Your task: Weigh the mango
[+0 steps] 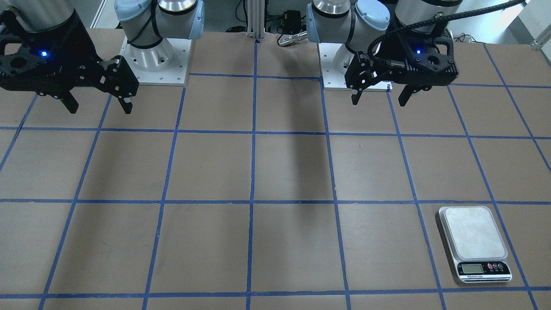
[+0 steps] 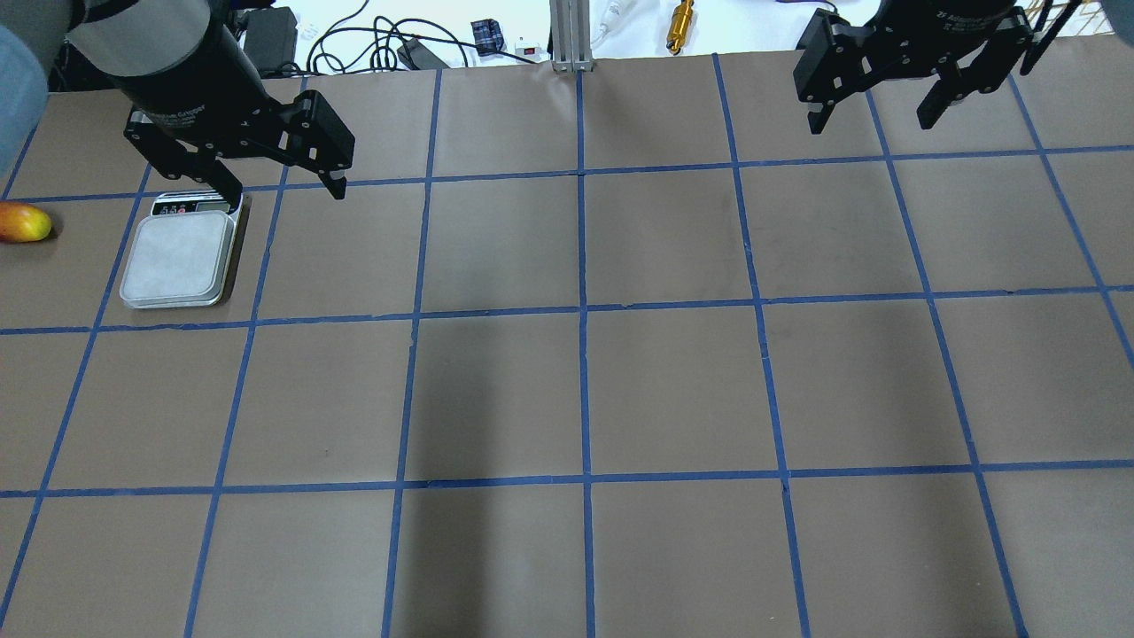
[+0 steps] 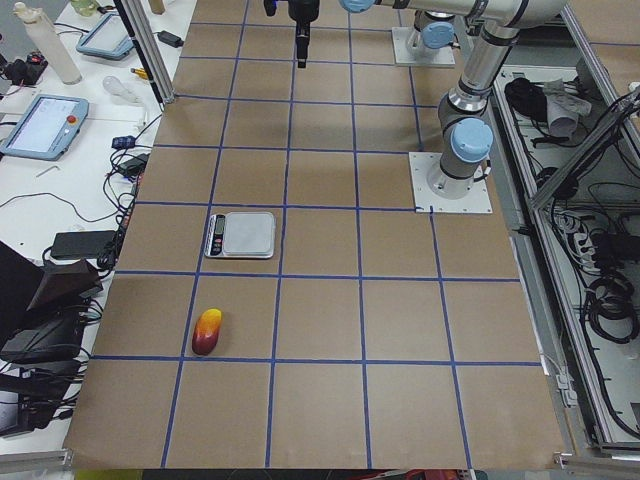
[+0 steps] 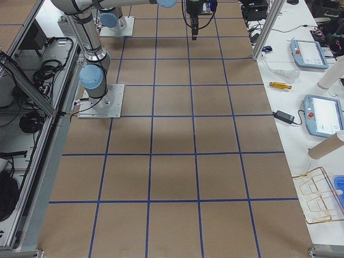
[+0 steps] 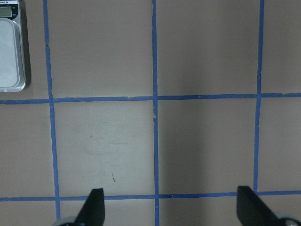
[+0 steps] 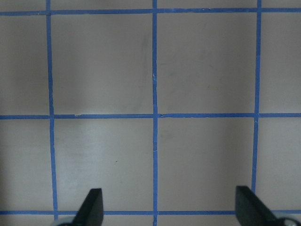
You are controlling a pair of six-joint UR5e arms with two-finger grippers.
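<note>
The mango (image 2: 22,221), yellow at one end and red-orange at the other, lies on the table at the far left edge; it also shows in the exterior left view (image 3: 208,331). It is out of the front-facing view. The silver kitchen scale (image 2: 177,261) (image 1: 473,243) (image 3: 242,234) sits just right of the mango, its platform bare. My left gripper (image 2: 285,195) (image 1: 379,101) (image 5: 171,209) hangs open and empty, high over the table to the right of the scale. My right gripper (image 2: 868,126) (image 1: 100,110) (image 6: 169,209) is open and empty at the far right.
The table is brown paper with a blue tape grid (image 2: 582,310). Cables and a brass tool (image 2: 680,18) lie beyond the far edge. Both arm bases (image 1: 155,56) (image 1: 344,56) stand on white plates at the robot's side. Tablets (image 3: 40,125) lie on the side bench.
</note>
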